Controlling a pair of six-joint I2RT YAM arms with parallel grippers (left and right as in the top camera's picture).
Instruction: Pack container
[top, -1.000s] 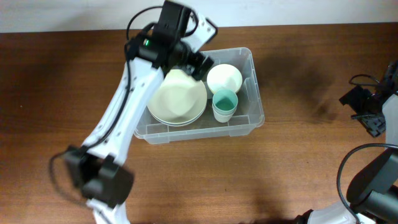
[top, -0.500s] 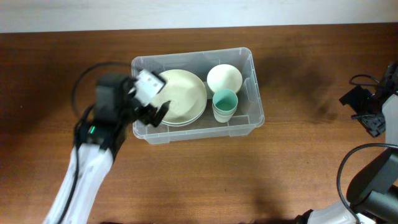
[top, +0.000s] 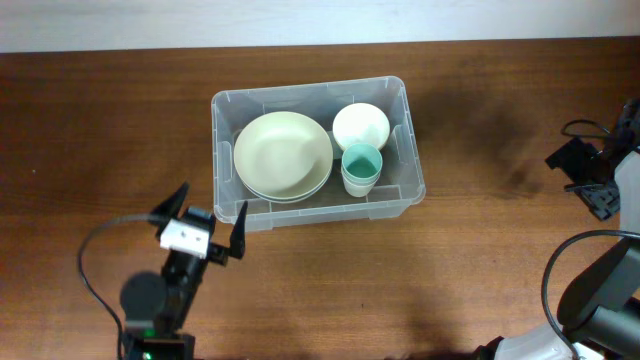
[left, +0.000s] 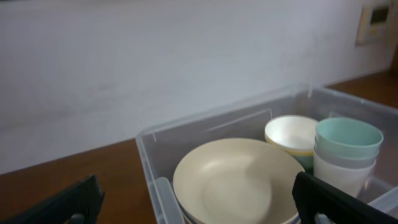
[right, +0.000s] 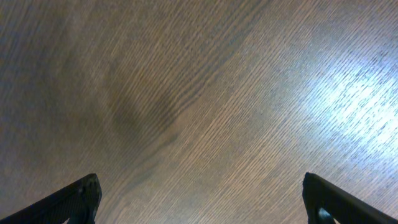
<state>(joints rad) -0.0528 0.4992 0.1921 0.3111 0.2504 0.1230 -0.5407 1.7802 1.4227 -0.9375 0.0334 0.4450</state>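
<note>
The container (top: 400, 192) is a clear plastic bin at the table's middle; it also shows in the left wrist view (left: 155, 149). Inside lie stacked cream plates (top: 283, 152), a white bowl (top: 361, 124) and a teal cup (top: 361, 167). The left wrist view shows the plates (left: 239, 180), the bowl (left: 292, 132) and the stacked cups (left: 347, 149). My left gripper (top: 207, 222) is open and empty, just outside the bin's front left corner. My right gripper (top: 590, 178) is open and empty at the far right, over bare table (right: 199, 106).
A white wall (left: 155, 56) stands behind the table. Black cables (top: 95, 270) run beside the left arm at the front left. The right arm's base and cable (top: 585, 290) sit at the right edge.
My left arm has drawn back out of the bin toward the front left, with its gripper open and empty. The plates stay in the bin. The right arm has not moved.
</note>
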